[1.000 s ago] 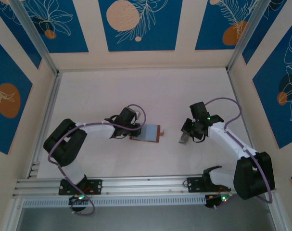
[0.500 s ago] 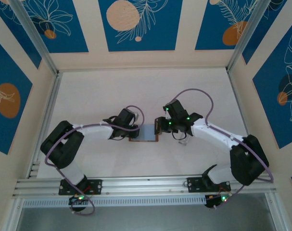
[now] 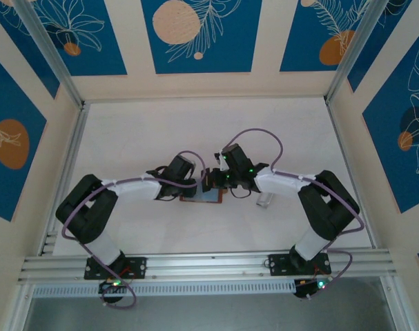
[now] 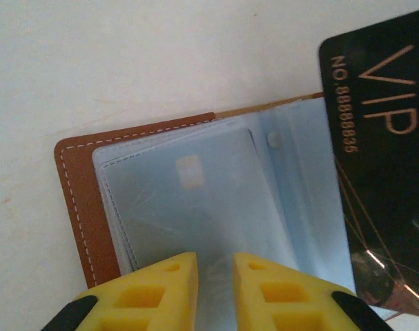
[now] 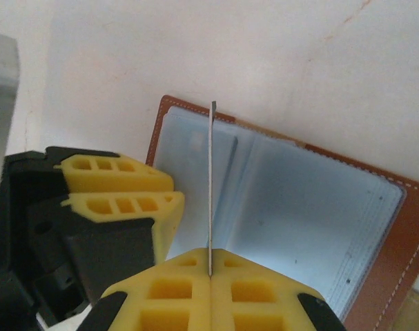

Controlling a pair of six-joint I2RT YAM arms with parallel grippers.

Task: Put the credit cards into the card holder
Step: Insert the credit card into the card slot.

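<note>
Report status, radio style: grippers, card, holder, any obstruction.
Right gripper shut on black VIP credit card, edge-on over open card holder. Left gripper nearly closed at holder's edge, grip unclear. Nothing seen blocking pockets.

In the left wrist view the black card [image 4: 382,158] carries large copper-coloured letters "VIP". Beside them stands a smaller line, "NO." with a row of digits, mostly eights. The last digits are not surely readable.
</note>
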